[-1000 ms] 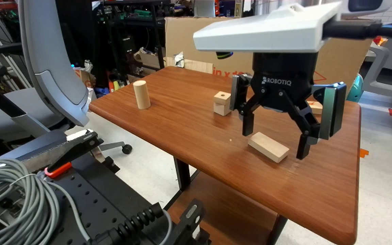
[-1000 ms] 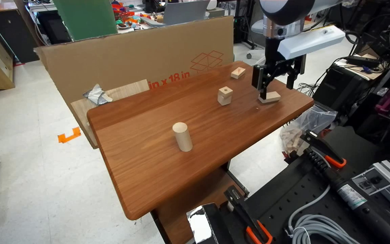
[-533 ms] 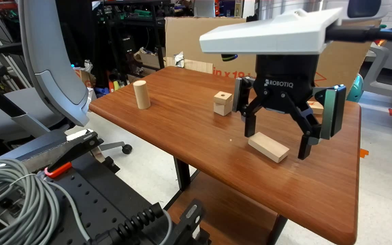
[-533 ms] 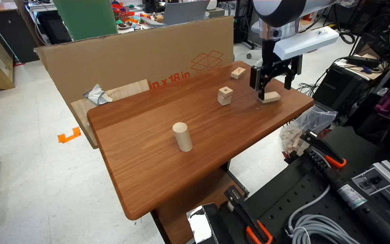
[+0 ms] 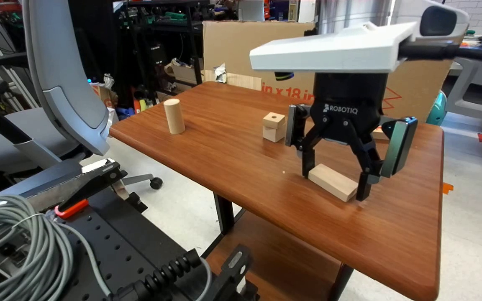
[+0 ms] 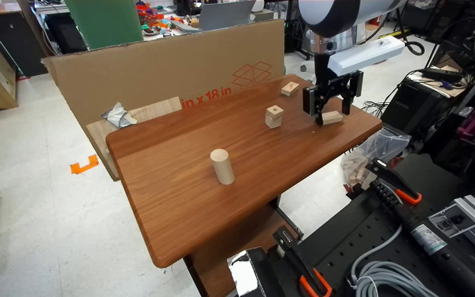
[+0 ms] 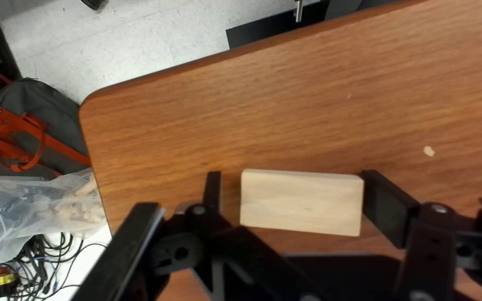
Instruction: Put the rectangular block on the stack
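Pale two-tier wooden stack (image 6: 274, 116): open above.
Thick oblong pale wooden block (image 5: 333, 182): bare brown wooden tabletop (image 5: 287, 158) between it and stack.
Black two-fingered gripper (image 7: 293, 200): gap between block and finger farther from stack.
Tall brown cardboard (image 6: 171, 66): barrier behind stack.

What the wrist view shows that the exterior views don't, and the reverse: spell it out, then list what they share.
Only the wrist view plainly shows a strip of table between one finger of the end effector and an end of the rectangular block.

Only the exterior views show the stack, the upright cylinder, the flat wooden slab and the printed cardboard behind the table.

All of them show the rectangular block lying on the table between the end effector's fingers, and a small pale chip nearby.
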Controlling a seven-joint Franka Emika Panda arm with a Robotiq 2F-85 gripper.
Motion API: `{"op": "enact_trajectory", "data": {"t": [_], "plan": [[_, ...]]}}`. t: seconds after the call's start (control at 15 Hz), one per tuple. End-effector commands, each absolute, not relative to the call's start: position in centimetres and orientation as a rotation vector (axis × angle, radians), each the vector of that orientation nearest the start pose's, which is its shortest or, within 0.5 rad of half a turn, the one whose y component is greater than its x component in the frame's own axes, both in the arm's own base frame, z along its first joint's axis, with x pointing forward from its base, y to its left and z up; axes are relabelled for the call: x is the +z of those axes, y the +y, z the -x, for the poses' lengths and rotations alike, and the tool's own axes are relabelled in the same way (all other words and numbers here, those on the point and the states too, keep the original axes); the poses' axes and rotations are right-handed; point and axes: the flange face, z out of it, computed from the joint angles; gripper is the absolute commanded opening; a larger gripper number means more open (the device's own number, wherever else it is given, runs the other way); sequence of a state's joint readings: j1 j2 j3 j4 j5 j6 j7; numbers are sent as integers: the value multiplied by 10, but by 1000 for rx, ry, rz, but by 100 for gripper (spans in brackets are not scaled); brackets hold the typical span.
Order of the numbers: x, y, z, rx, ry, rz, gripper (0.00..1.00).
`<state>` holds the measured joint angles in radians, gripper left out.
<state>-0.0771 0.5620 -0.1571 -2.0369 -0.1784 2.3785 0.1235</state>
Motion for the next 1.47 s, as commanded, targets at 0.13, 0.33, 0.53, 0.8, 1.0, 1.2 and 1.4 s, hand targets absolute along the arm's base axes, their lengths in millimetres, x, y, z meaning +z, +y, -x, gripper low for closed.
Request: {"op": "enact_trajectory", "data": {"t": [0.13,0.33,0.53,0.8,1.0,1.2,1.4], "plan": [[152,-135,-565,460,237,3287,44],[159,-137,-564,461,224,3271,42],[183,-131,-560,390,203,3269,42],[244,-107,-556,220,123,3250,42],[284,-87,-562,124,75,3239,42],[297,-69,-570,87,49,3238,42],[293,-53,-574,96,4,3235,42]]}}
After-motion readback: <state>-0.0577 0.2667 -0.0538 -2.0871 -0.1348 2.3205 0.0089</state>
